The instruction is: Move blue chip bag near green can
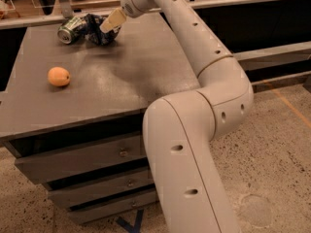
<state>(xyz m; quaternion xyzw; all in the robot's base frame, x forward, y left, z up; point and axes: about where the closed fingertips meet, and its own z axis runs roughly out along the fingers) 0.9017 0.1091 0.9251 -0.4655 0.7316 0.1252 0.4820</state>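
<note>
The white arm [194,130] reaches across the grey table [126,81] to its far edge. Its jaws hang just over the blue chip bag [92,31]; whether they are parted cannot be told. The bag lies crumpled near the far-left corner, right beside the toppled green can [71,30]. An orange fruit [59,76] sits by the left edge.

No text, brand or number can be read anywhere in the view. No print can be made out on the blue chip bag [95,29], nor on the green can [71,30] lying just at its 9 o'clock. The gripper [112,22] is seen at the bag's 2 o'clock edge and bears no marking.
</note>
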